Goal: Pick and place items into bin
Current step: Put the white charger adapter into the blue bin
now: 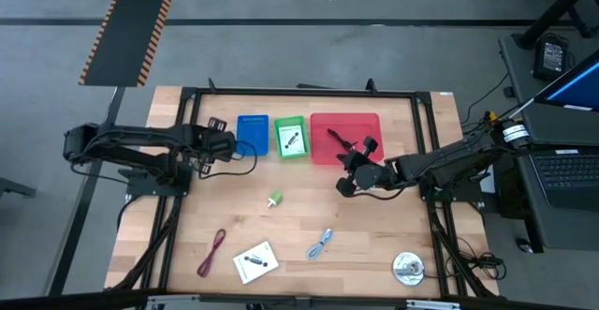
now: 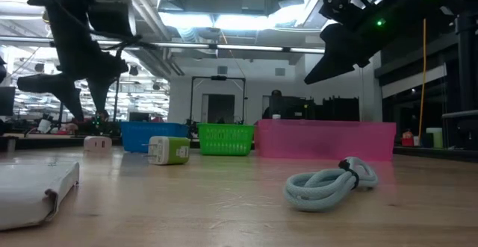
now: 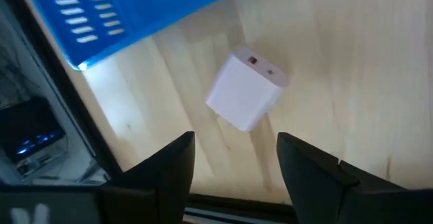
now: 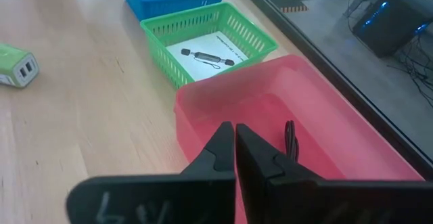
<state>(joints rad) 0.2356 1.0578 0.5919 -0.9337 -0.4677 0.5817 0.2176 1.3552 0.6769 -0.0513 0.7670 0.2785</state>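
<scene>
- We see the left gripper at the far left of the table, just left of the blue bin, raised above the wood with its fingers spread apart and nothing between them.
- Below it, a small white charger block lies on the wood beside the blue bin's corner, touching neither finger.
- We see the right gripper at the near edge of the red bin, fingers pressed together with nothing between them.
- In the right wrist view a thin dark item lies inside the red bin; we cannot tell what it is.
- The green bin stands between the blue and red bins and holds a white card printed with a dark object.
- A small green-and-white charger lies on the wood near the middle of the table, well apart from both grippers.
- Along the near side we find a maroon cable loop at the left, a white printed packet just right of it, and a light-blue cable loop further right.
- A round silvery item sits at the near right corner; we cannot tell what it is.
- In the low view the light-blue cable lies coiled in the foreground, bound with a dark tie.
</scene>
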